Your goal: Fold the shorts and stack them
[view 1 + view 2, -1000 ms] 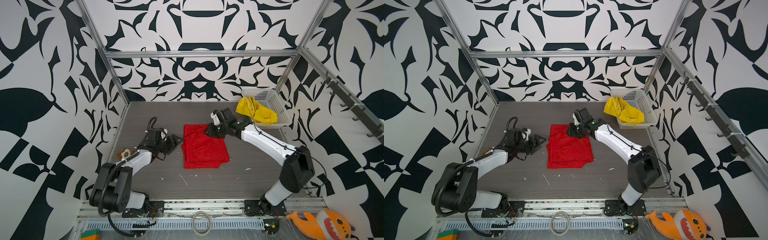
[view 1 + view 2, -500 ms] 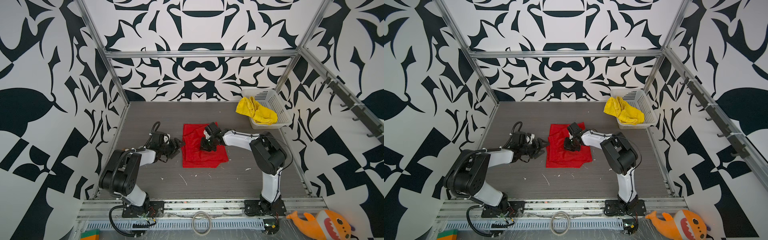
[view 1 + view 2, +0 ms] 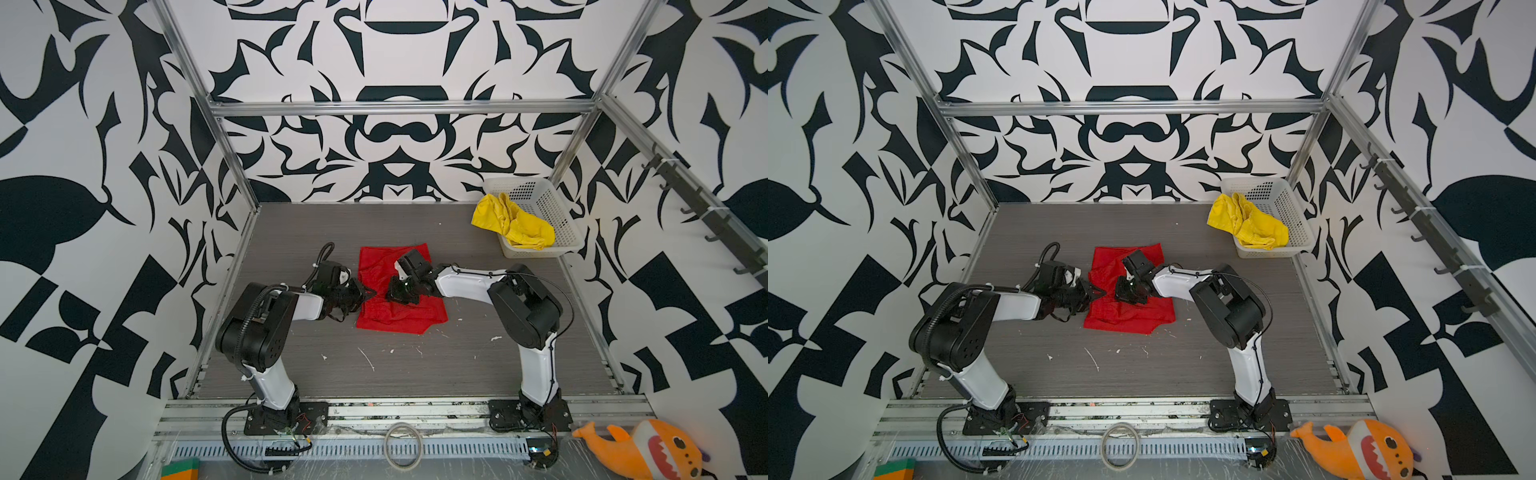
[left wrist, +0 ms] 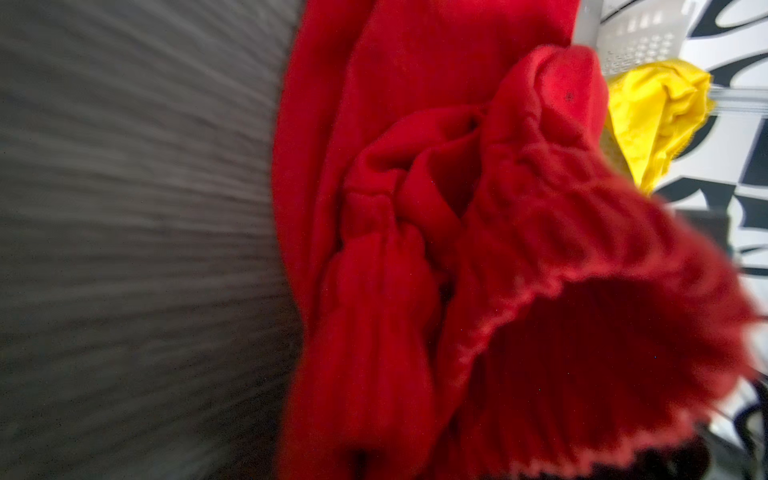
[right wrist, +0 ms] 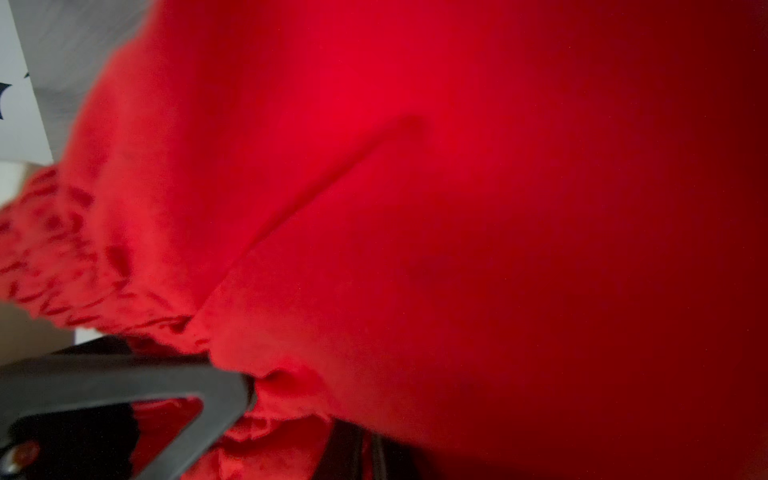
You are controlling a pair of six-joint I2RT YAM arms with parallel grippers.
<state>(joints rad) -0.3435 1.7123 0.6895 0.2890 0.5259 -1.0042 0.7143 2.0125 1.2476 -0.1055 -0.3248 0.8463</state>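
Pinching the red shorts (image 3: 401,320) at mid-table with both pincers: left gripper (image 3: 366,294) clenched on the left edge, right gripper (image 3: 397,293) clenched just inboard — probably to carry that edge leftward; yellow shorts (image 3: 515,226) bunched in the basket (image 3: 544,203).

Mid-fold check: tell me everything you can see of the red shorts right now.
The red shorts are bright red, thin, matte cloth with a gathered elastic waistband; no drawstring shows. They lie wrinkled and partly folded into a rough rectangle in the middle of the grey table, apart from the basket. The left gripper meets their left edge, where the cloth bunches up and hides its fingers. The right gripper sits on top, with cloth caught between its fingers.
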